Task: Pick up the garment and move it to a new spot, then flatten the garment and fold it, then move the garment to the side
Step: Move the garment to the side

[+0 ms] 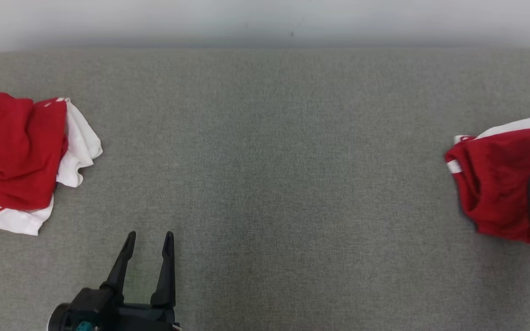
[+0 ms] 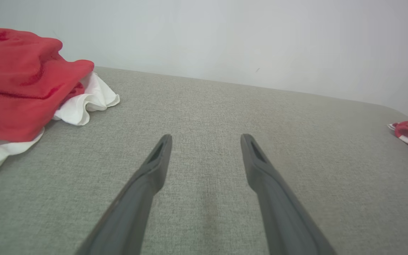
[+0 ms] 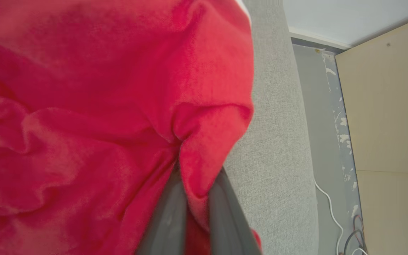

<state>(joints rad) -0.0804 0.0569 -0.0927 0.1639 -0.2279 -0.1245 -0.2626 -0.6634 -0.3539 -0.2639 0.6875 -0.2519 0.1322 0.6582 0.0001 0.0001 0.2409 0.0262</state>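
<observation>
Jaws of the right gripper (image 3: pixel 195 198) pinch a red jersey (image 3: pixel 83 106) fold; lift slowly so it holds. Left gripper (image 1: pixel 149 239) jaws wide.

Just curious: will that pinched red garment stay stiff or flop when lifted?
Probably floppy: the red garment bunches in soft folds around the right gripper. Likely light, as its fabric looks thin. Most should hang below the pinch.

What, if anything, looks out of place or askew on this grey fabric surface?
Nothing spilled or damaged. The red-and-white cloth garment on the left lies bunched in a heap; the red garment with a dark emblem sits crumpled at the right edge, a fold pinched in the right gripper.
</observation>
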